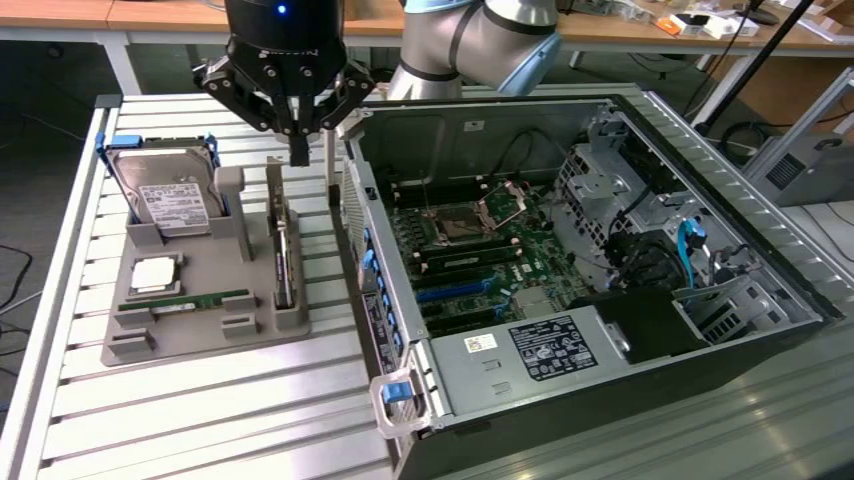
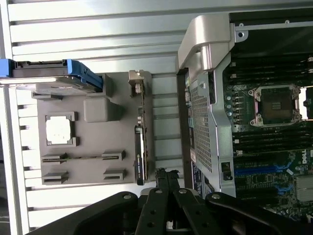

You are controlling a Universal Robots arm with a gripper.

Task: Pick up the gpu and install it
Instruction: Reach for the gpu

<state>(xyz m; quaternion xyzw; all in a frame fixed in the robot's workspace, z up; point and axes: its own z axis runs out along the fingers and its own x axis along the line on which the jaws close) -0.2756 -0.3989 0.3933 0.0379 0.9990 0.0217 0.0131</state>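
The gpu (image 1: pixel 282 240) stands on edge in a slot of the grey holder tray (image 1: pixel 200 335), left of the open computer case (image 1: pixel 747 290). In the wrist view the gpu (image 2: pixel 140 147) appears as a thin dark card with a silver bracket at one end. My gripper (image 1: pixel 299 152) hangs above the gpu's near part, its fingers pressed together and holding nothing. The wrist view has the shut fingertips (image 2: pixel 164 177) close to the card's near end, slightly toward the case.
The tray also holds a hard drive (image 1: pixel 167 195) in a blue caddy, a CPU (image 1: pixel 155 272) and a RAM stick (image 1: pixel 187 300). Inside the case lie the motherboard (image 1: pixel 514 245), blue expansion slots (image 1: pixel 454 292) and a power supply (image 1: pixel 534 352). The case wall (image 1: pixel 350 190) stands close beside the gpu.
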